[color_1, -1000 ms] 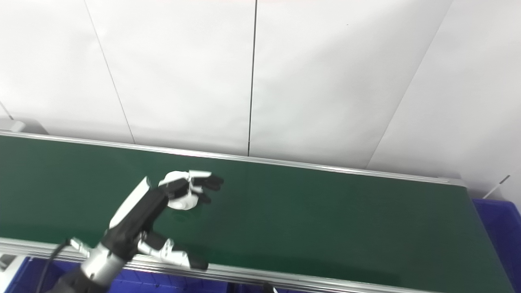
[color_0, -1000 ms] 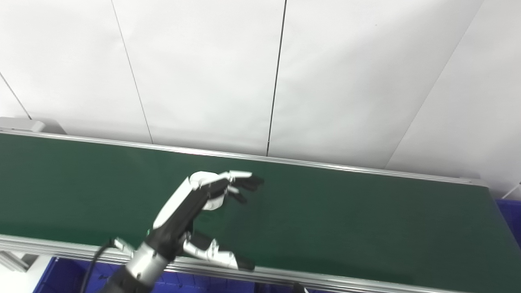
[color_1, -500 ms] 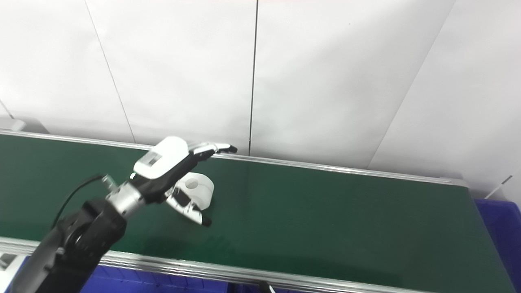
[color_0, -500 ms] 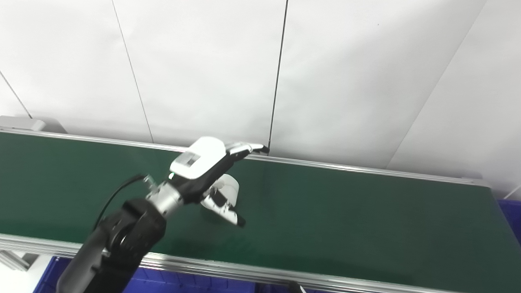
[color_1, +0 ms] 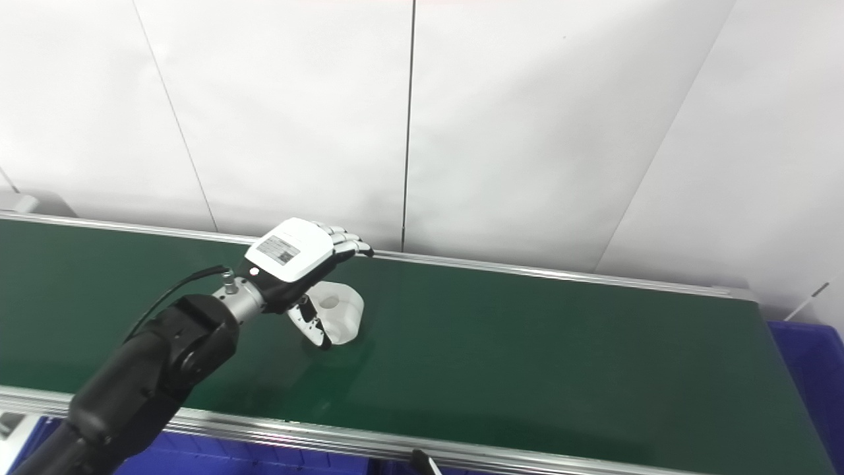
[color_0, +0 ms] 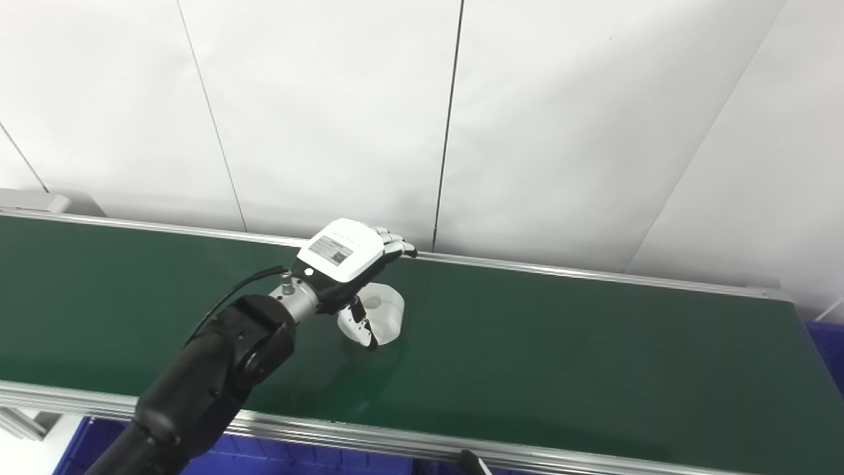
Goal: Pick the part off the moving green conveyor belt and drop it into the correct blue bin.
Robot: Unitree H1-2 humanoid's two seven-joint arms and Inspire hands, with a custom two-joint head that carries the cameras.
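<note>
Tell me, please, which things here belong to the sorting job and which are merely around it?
Job:
left hand, over the part
white part on the belt
green conveyor belt
blue bin at the belt's right end

Merely there:
white wall panels

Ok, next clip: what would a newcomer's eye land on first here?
First, the left hand reaching over the middle of the green conveyor belt, its white back turned up. Right beneath it a white part with a round hole sits on the belt, the thumb down its near side; whether it is gripped is unclear. Blue bins peek out at the belt's right end and near edge.
</note>
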